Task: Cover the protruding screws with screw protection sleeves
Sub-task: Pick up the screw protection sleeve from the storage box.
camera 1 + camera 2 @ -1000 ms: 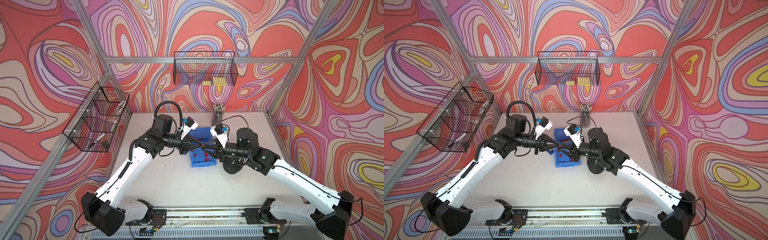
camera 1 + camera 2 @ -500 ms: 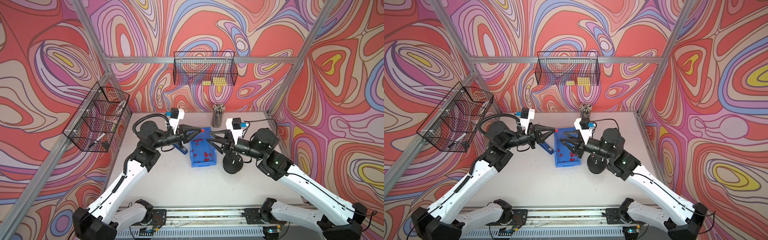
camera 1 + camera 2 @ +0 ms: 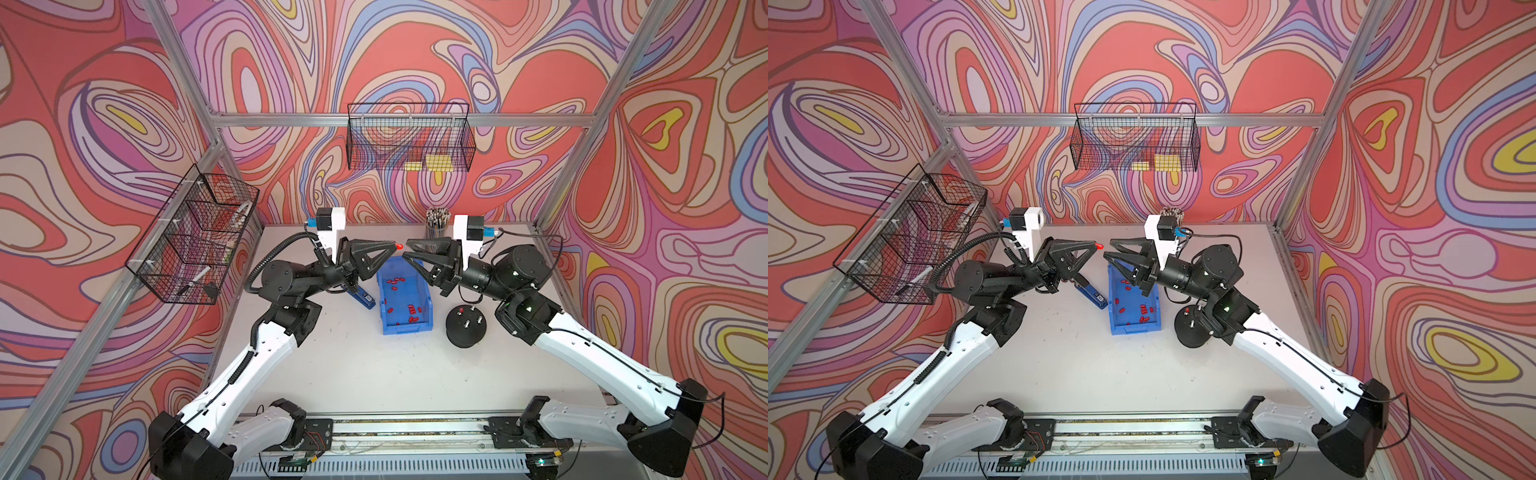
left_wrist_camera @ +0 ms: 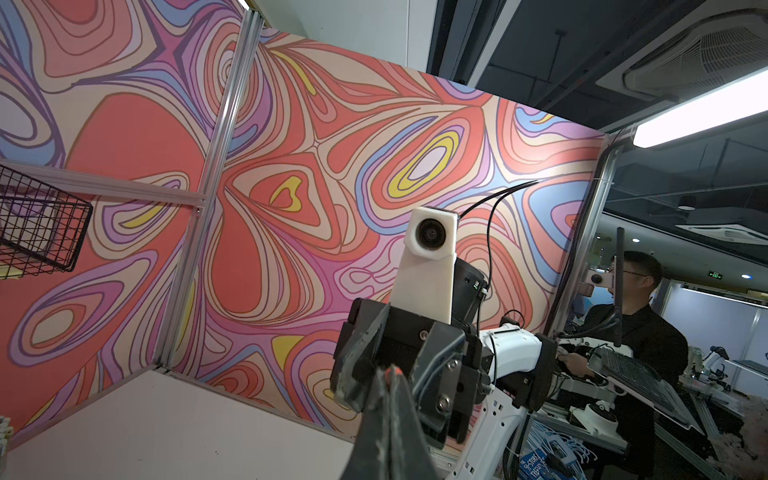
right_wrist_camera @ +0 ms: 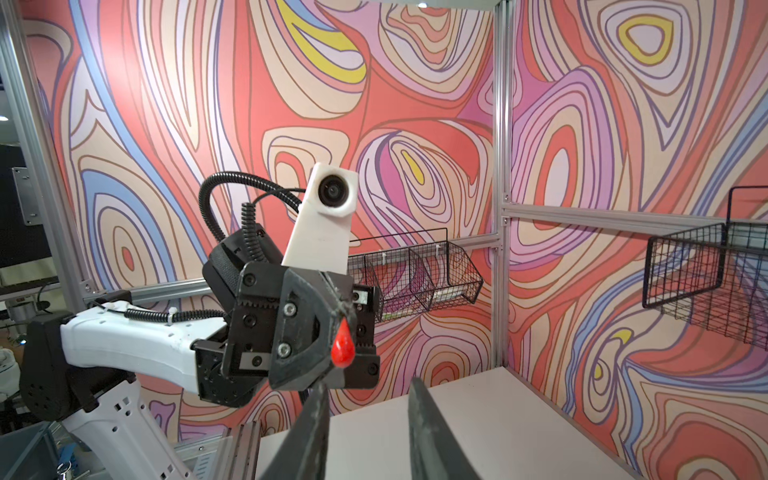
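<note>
My left jaws are clamped on a sleeve [image 3: 400,247], a tiny bright red cap pinched at their tips, high over the bin [image 3: 406,330]. My right jaws stand apart just beside it. I judge a clean handover needs the right jaws to close squarely on its free end before the left lets go, ready for the screws [image 3: 468,323] beside the bin.

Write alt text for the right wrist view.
The left tool faces the camera, shut on a small red sleeve at its tips. In the foreground the right tool stands open and empty over a white table; wire baskets hang on the swirl-patterned walls behind.
</note>
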Tool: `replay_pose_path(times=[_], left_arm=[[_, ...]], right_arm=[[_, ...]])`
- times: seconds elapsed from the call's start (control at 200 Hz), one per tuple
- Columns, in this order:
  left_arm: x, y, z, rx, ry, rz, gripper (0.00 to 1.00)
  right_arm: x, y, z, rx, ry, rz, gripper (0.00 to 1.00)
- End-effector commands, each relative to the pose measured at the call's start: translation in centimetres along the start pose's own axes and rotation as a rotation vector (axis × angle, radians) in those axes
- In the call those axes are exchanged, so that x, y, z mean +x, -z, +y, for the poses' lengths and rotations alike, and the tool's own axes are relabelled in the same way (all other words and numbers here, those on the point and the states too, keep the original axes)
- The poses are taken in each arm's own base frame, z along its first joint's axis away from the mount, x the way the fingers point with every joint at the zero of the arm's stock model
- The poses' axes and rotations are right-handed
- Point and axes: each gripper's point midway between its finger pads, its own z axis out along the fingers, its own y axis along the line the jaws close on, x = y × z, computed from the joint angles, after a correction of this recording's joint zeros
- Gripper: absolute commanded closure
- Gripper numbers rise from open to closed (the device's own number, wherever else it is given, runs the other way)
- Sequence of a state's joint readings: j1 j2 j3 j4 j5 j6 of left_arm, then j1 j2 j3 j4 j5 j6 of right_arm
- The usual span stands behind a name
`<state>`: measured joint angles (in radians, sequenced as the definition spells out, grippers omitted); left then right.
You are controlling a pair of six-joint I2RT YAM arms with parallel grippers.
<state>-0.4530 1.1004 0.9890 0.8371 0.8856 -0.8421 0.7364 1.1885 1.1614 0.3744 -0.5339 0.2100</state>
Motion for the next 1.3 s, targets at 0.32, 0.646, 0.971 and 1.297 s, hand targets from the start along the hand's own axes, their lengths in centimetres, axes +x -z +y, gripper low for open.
replay_pose_path(times=[0.32, 0.646, 0.971, 1.297], left_arm=[[-1.0, -0.2, -1.3, 0.086, 0.007, -0.058, 1.00], [-0.8, -0.2, -1.0, 0.081, 0.011, -0.048, 1.00], [-0.4, -0.2, -0.6, 0.072, 0.020, -0.042, 1.00], [-0.4, -0.2, -0.7, 0.074, 0.019, -0.043, 1.00]], right_arm=[[-2.2, -0.6, 0.9, -0.052, -0.001, -0.054, 0.71], [-2.2, -1.1, 0.9, -0.069, -0.001, -0.058, 0.75], [-2.4, -1.3, 1.0, -0.082, -0.002, -0.065, 0.80], [-2.4, -1.3, 1.0, -0.080, -0.007, -0.064, 0.85]])
